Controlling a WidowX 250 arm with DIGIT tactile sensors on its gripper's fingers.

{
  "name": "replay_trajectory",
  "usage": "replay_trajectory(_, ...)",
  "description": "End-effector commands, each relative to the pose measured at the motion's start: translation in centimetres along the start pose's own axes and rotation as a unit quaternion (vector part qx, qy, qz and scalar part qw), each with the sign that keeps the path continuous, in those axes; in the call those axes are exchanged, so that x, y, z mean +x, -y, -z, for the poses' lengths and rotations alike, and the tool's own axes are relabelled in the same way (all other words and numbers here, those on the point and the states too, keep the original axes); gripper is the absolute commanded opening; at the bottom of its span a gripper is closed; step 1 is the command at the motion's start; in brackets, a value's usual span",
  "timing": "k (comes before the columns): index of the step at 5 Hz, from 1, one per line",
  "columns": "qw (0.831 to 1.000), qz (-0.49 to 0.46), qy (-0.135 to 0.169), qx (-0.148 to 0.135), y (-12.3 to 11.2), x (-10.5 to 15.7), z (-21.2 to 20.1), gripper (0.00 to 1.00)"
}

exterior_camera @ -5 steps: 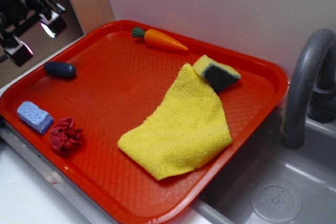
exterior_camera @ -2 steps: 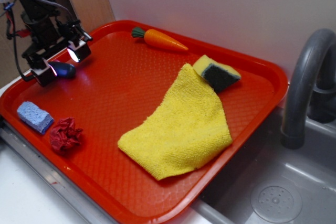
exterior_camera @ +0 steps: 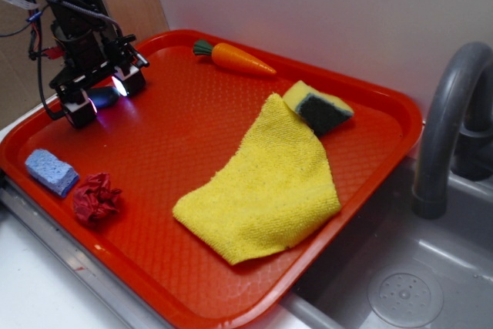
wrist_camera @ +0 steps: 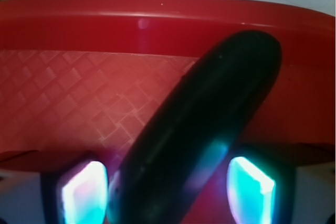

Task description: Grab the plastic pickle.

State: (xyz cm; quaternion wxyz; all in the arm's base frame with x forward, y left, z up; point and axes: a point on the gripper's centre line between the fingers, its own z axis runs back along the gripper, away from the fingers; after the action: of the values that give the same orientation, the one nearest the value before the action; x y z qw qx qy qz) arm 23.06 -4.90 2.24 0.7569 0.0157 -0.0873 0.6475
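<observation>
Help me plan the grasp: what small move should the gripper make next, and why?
Probably close the fingers. In the wrist view the pickle lies between the two lit fingertips, with a gap showing on each side. In the exterior view the gripper is low over the tray, straddling the pickle.

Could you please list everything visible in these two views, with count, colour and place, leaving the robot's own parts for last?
tray: one, red, on the counter beside the sink
plastic pickle: one, dark blackish-green, at the tray's far left edge, between the jaws
carrot: one, orange with green top, at the tray's back rim
scrub sponge: one, yellow with dark pad, right of the carrot
cloth: one, yellow, tray centre, one corner touching the scrub sponge
blue sponge block: one, light blue, tray's near left
crumpled wad: one, red, beside the blue block
faucet: one, grey, over the sink
sink: one, grey, lower right
gripper: one, black, jaws straddling the pickle with gaps showing, not yet closed
</observation>
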Motion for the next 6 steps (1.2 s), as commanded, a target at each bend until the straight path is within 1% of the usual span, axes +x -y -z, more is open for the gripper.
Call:
replay_trajectory(1, 0.997, 0.075, 0.017, -0.020, -0.6, 0.0, -2.0, 0.00)
replay_trajectory(2, 0.994, 0.101, 0.022, -0.038, -0.3, 0.1, -3.8, 0.00)
replay_trajectory(3, 0.982, 0.171, 0.070, -0.034, 0.3, -0.8, -9.0, 0.00)
replay_trajectory(4, 0.954, 0.289, 0.058, -0.063, 1.2, -2.8, -14.3, 0.00)
replay_trajectory(5, 0.912, 0.396, 0.027, -0.106, 0.6, -5.6, -18.1, 0.00)
replay_trajectory(6, 0.855, 0.495, -0.018, -0.152, -0.4, -7.6, -20.0, 0.00)
